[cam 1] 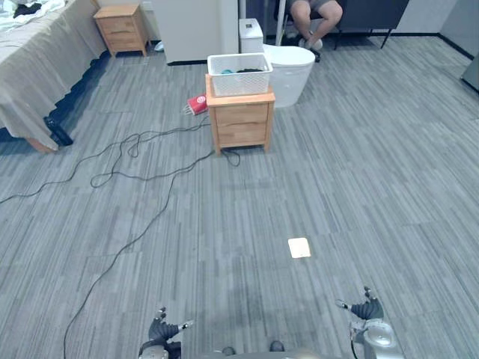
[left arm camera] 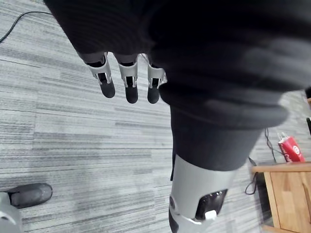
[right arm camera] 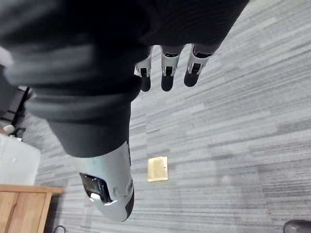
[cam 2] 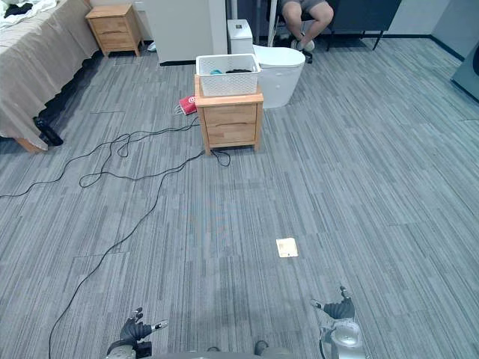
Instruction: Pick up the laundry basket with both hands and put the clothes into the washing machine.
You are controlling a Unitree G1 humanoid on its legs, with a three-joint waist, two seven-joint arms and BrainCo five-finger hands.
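One white laundry basket (cam 1: 239, 73) sits at upper centre of the frame on a low wooden worktop (cam 1: 241, 123) with two drawers. Dark clothes (cam 1: 253, 71) are heaped inside it beside a teal piece. Two robot hands appear at the bottom edge, well apart from the basket: the left robot hand (cam 1: 165, 329) at lower left and the right robot hand (cam 1: 367, 309) at lower right. Each has its fingers (left arm camera: 127, 82) straight and loose, holding nothing. A second wooden cabinet (cam 1: 121, 28) of the same kind stands at upper left, beside one bed (cam 1: 34, 75) draped in a beige cover along the left edge. Just behind the worktop, to its right, stands one white toilet (cam 1: 290, 71), with one small white box (cam 1: 251, 33) behind that. One red pack (cam 1: 197, 104) lies on the floor just left of the worktop, and one pale card (cam 1: 299, 247) lies right of centre. One person (cam 1: 314, 16) sits at the top edge, legs in view. The floor (cam 1: 359, 164) is grey striped plank across the whole room.
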